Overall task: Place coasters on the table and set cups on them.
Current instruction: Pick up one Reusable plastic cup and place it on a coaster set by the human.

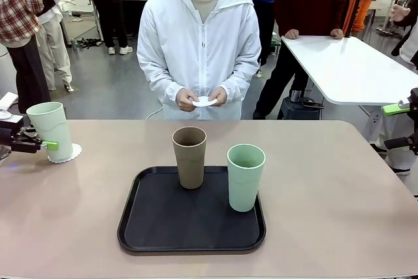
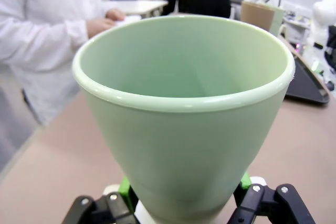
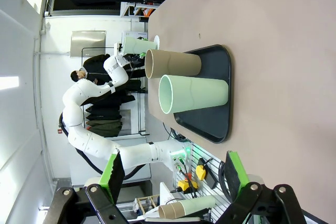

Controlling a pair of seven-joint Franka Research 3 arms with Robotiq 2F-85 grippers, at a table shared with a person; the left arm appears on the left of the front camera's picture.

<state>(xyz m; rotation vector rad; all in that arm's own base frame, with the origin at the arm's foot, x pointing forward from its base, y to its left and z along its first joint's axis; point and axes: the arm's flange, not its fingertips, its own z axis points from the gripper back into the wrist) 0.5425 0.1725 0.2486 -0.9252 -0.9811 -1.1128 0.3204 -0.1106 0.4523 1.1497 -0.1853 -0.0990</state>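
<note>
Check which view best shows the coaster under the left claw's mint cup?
Front view: the coaster lies flat under the mint cup, scalloped edge clear. Left wrist view gives a white sliver below the cup; right wrist view a distant edge.

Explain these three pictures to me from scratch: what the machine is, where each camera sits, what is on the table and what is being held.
This is a robot with two white arms at a beige table, facing a person in a white jacket. The front view looks across the table from between the arms. The other two pictures come from cameras on each wrist, looking along that arm's fingers.

On the table lies a black tray carrying a brown cup and a mint green cup. At the robot's left, the left end effector is shut on a second green cup, which stands on a white scalloped coaster. The right end effector is open and holds nothing. The person's hands hold another white coaster.
</note>
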